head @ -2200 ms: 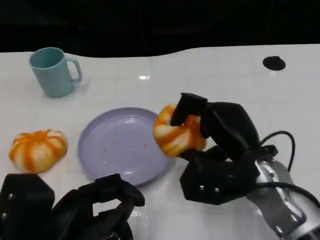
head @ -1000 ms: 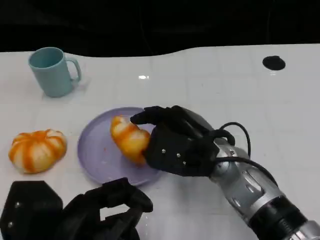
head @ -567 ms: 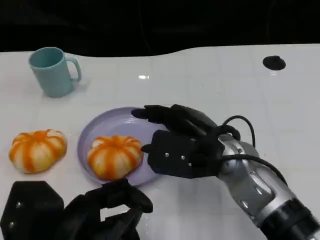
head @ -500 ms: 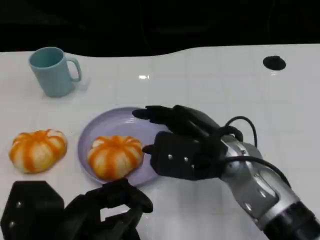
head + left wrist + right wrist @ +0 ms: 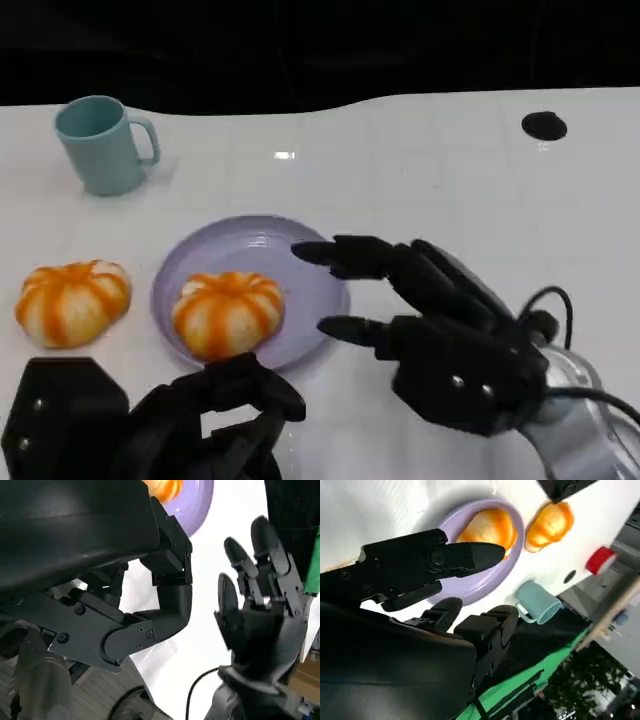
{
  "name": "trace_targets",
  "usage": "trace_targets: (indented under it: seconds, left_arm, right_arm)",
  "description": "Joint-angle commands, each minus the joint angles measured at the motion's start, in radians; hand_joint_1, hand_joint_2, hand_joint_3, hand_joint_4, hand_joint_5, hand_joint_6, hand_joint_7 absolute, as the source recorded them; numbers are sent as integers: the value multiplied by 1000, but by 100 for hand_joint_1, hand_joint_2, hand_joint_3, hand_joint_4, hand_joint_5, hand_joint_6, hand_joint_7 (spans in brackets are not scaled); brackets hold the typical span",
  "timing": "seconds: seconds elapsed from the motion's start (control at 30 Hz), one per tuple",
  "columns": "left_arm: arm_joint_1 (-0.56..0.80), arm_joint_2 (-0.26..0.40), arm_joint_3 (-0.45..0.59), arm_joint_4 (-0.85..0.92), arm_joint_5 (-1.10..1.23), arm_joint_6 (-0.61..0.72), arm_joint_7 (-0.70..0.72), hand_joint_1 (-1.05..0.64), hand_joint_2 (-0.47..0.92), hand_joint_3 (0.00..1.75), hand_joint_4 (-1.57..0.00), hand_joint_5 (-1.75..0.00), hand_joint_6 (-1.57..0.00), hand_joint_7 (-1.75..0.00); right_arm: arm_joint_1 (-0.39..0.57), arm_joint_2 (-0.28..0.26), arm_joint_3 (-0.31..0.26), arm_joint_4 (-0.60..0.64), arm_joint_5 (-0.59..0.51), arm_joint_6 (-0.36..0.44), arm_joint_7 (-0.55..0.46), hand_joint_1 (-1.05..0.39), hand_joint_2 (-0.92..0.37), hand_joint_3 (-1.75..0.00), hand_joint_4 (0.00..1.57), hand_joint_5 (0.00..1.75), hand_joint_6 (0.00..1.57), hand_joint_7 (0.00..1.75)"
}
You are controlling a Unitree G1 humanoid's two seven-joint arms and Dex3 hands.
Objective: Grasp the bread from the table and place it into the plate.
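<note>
An orange-and-white striped bread (image 5: 228,312) lies on the left half of the lilac plate (image 5: 300,262); the right wrist view shows the same bread (image 5: 490,527) inside the plate's rim (image 5: 485,585). My right hand (image 5: 440,335) hovers just right of the plate, fingers spread, holding nothing and apart from the bread. A second, similar bread (image 5: 72,302) sits on the table left of the plate. My left hand (image 5: 190,420) stays low at the near left with its fingers curled in on nothing; the left wrist view shows those fingers (image 5: 165,605) too.
A teal mug (image 5: 100,143) stands at the far left. A small black disc (image 5: 545,125) lies at the far right on the white table (image 5: 420,170). The table's dark back edge runs behind them.
My right hand carried the bread over the plate, let it go there, and has drawn back to the right and nearer to me. The left hand has hardly moved.
</note>
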Motion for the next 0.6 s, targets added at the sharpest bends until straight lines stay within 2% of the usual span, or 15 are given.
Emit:
trace_targets:
  seconds: [0.03,0.1,0.13,0.2,0.23,0.33,0.37,0.43,0.6]
  left_arm:
    - [0,11,7,5,2,-2,2,-34,77,86,-67,-175,-59,-152]
    - [-2,8,9,9,-2,-3,1,-33,78,86,-67,-175,-59,-152]
    - [-3,7,9,11,-2,-4,1,-33,78,86,-67,-175,-59,-151]
    - [-4,7,10,14,-1,-7,0,-33,77,85,-68,-175,-59,-151]
    - [-4,9,11,14,-1,-8,-1,-33,77,85,-68,-175,-59,-151]
    - [-7,15,14,16,-3,-6,-7,-33,78,85,-68,-175,-58,-151]
    - [-8,16,15,17,-4,-6,-8,-33,78,85,-67,-175,-58,-151]
    - [-9,16,17,22,-6,-8,-11,-33,79,85,-67,-175,-58,-151]
    - [-12,15,20,29,-9,-7,-12,-32,79,85,-67,-175,-58,-151]
  right_arm:
    - [97,-28,-56,-55,85,-105,-11,-38,-92,-20,36,107,72,20]
    - [145,-31,-79,-82,124,-126,-8,-34,-91,-20,38,117,74,28]
    - [167,-35,-90,-94,139,-136,-7,-31,-88,-27,41,126,69,48]
    - [209,-44,-112,-115,173,-155,-3,-28,-75,-53,45,132,60,79]
    - [226,-48,-122,-124,189,-161,1,-22,-65,-74,49,137,58,94]
    - [277,-70,-152,-156,223,-181,13,-13,-50,-110,55,143,60,112]
    - [290,-77,-161,-164,231,-188,16,-10,-48,-117,57,145,62,116]
    - [316,-93,-179,-183,243,-198,24,-8,-45,-127,63,149,66,124]
    - [378,-142,-216,-228,238,-227,38,-9,-42,-135,72,159,78,133]
